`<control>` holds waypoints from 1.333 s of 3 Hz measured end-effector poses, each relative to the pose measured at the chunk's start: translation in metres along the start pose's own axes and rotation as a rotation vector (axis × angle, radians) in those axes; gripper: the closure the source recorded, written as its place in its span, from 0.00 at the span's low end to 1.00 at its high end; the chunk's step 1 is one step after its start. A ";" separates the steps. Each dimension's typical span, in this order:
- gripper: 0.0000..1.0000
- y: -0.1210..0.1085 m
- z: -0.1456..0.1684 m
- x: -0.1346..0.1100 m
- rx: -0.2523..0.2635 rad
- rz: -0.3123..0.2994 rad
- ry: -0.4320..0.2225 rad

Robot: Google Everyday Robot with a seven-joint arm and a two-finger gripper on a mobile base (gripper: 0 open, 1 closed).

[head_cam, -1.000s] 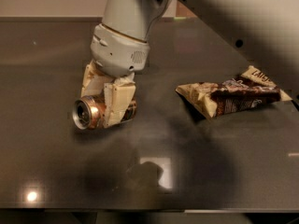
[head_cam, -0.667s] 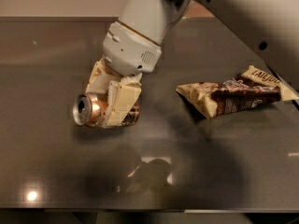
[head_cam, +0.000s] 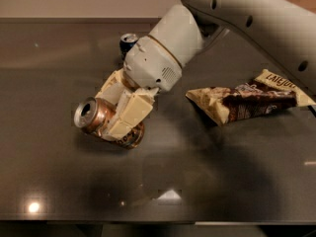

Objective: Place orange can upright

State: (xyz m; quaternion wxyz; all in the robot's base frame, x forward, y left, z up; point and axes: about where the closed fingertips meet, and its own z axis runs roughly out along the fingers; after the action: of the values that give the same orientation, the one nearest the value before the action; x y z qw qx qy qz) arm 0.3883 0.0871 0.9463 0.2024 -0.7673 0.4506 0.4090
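1. Found the orange can (head_cam: 96,118) clamped in the claw (head_cam: 108,113), left of the middle of the table (head_cam: 212,186), tilted with its silver top facing left and a little upward and its base end low; could not tell whether that base touched the table
2. Judged the step in hand to be the tip-up: can gripped, not yet upright
3. Called for a slow roll of the wrist (head_cam: 158,65) until the silver top faced straight up, with the grip kept firm so the smooth wall would not slide between the pads
4. Called for lowering only once the can's axis stood vertical, so the whole base rim would meet the table together rather than on one edge, and for release only after the weight had settled
5. Noted the snack bag (head_cam: 247,100) well apart to the right, no obstacle; noted the dark blue can (head_cam: 128,41) behind, near the wrist, and reckoned a wide swing there might knock it over
6. Saw the claw closed across the can's body, open no wider than the can itself, its cream fingers (head_cam: 131,110) pressed on the near and far sides; touched nothing else that showed
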 end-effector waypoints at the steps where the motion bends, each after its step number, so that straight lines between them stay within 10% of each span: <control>1: 1.00 -0.002 0.003 -0.003 0.013 0.020 -0.137; 4: 1.00 -0.016 0.013 -0.005 0.085 0.019 -0.443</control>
State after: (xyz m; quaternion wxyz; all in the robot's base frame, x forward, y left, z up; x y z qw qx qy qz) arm 0.3950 0.1067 0.9423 0.3249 -0.6451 0.4192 0.5501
